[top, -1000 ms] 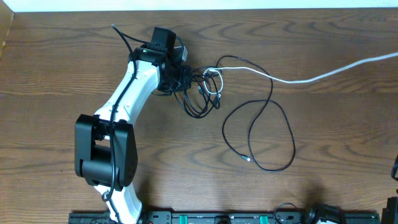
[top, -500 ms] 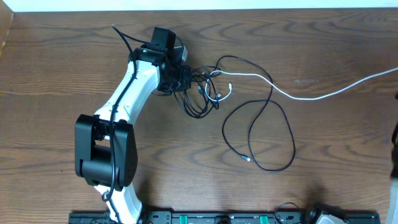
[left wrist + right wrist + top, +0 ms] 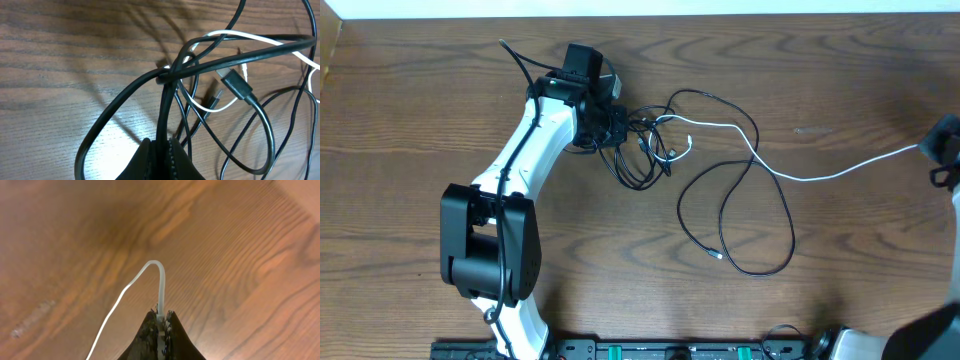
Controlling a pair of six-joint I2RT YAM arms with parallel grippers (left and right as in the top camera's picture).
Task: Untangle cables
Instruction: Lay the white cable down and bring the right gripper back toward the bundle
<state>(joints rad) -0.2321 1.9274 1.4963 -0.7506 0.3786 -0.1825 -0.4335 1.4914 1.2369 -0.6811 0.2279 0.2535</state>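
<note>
The cables lie tangled point(image 3: 645, 150) just right of my left gripper point(image 3: 618, 128), which is shut on a black cable point(image 3: 165, 100) at the knot. In the left wrist view a black plug point(image 3: 237, 85) and a white cable point(image 3: 225, 35) cross in front of the left gripper point(image 3: 162, 145). The white cable point(image 3: 810, 177) runs right from the knot, over a black loop point(image 3: 740, 220), to my right gripper point(image 3: 932, 148) at the table's right edge. In the right wrist view that gripper point(image 3: 161, 316) is shut on the white cable point(image 3: 160, 280).
My left arm point(image 3: 525, 150) stretches from the front left up to the knot. A rail of black fixtures point(image 3: 650, 350) lines the front edge. Part of my right arm point(image 3: 920, 340) shows at the bottom right corner.
My right gripper has come into view at the right edge, bringing the white cable's far end toward the front. The white cable now sags more and its loose end has slipped partly from the knot.
</note>
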